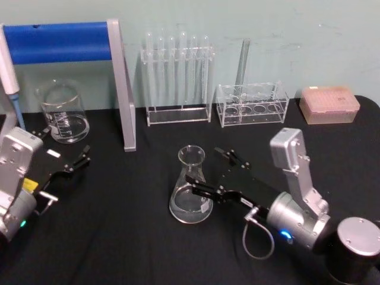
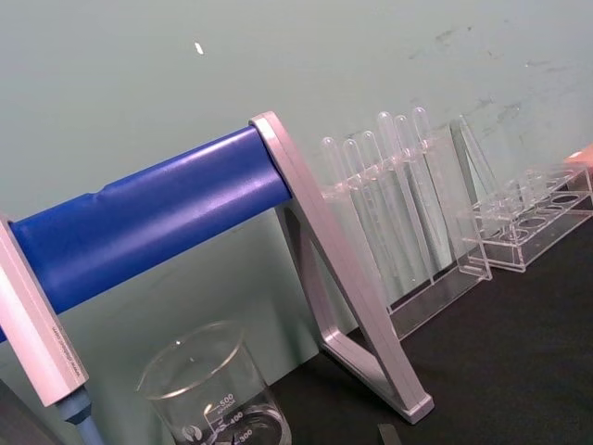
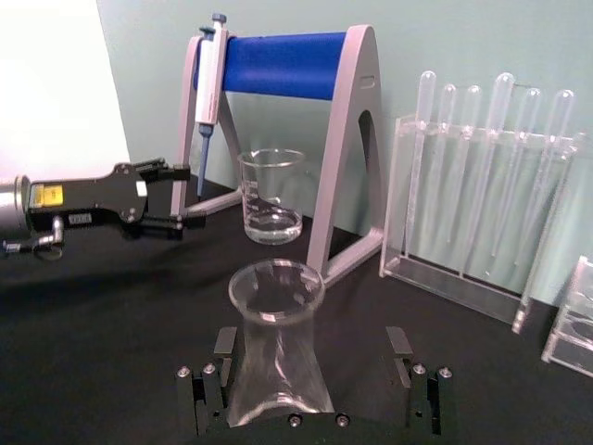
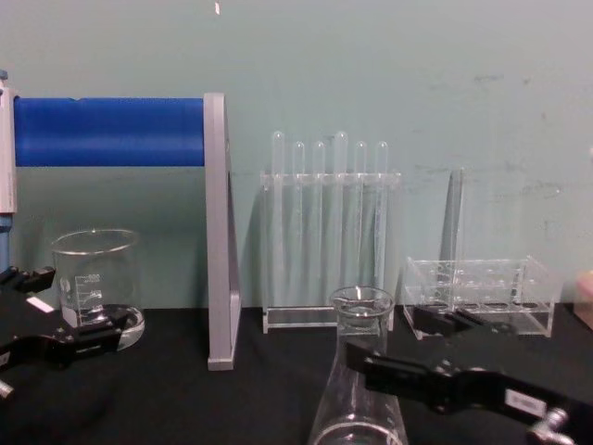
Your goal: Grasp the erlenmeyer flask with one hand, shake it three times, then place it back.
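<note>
The right claw (image 1: 209,174) is spread wide, one finger on each side of the flask (image 1: 190,186) without clearly touching it. The flask stands upright on the black table (image 1: 148,237), neck up (a little clear liquid inside). The left claw (image 1: 71,155) rests open near the beaker (image 1: 62,111).

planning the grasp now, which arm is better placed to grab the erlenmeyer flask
Right. The right gripper is open, with its fingers either side of the erlenmeyer flask. The left gripper sits off at the table's left by the beaker.
</note>
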Controlling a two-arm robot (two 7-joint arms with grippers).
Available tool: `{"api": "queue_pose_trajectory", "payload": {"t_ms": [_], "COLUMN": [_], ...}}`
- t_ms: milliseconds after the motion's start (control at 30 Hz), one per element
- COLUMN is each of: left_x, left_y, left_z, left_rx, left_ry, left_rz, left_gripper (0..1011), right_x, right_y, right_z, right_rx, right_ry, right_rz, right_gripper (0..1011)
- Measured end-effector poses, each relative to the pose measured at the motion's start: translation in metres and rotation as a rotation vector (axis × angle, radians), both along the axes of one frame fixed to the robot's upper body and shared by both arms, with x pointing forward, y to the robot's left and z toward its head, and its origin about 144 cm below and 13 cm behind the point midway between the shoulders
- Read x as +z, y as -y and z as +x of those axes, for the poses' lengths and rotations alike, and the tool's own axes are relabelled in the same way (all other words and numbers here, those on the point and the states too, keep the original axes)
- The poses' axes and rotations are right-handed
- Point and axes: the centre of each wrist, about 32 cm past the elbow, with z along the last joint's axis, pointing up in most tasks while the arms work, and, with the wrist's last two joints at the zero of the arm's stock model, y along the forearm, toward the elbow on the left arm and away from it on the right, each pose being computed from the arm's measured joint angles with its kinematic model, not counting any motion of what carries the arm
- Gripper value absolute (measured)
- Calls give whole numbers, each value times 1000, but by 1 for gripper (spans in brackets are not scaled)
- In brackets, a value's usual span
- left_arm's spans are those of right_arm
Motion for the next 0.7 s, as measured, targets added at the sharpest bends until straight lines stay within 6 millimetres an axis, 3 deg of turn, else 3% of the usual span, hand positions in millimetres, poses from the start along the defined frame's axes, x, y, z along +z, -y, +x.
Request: {"api": "queue_pose_trajectory", "payload": {"t_ms": [367, 700], "left_x": [0, 0], "left_y": [0, 0], "left_z": [0, 0], "left_rx": [0, 0], "left_ry": [0, 0], "left_rz": [0, 0], "left_gripper": [1001, 1001], "right_x": [1, 3], "right_y": [35, 49], "right_z": [-16, -15], "right_rx": [-3, -194], "right_ry": [20, 81], "right_rz": [-26, -27], "right_gripper": [1000, 1000]}}
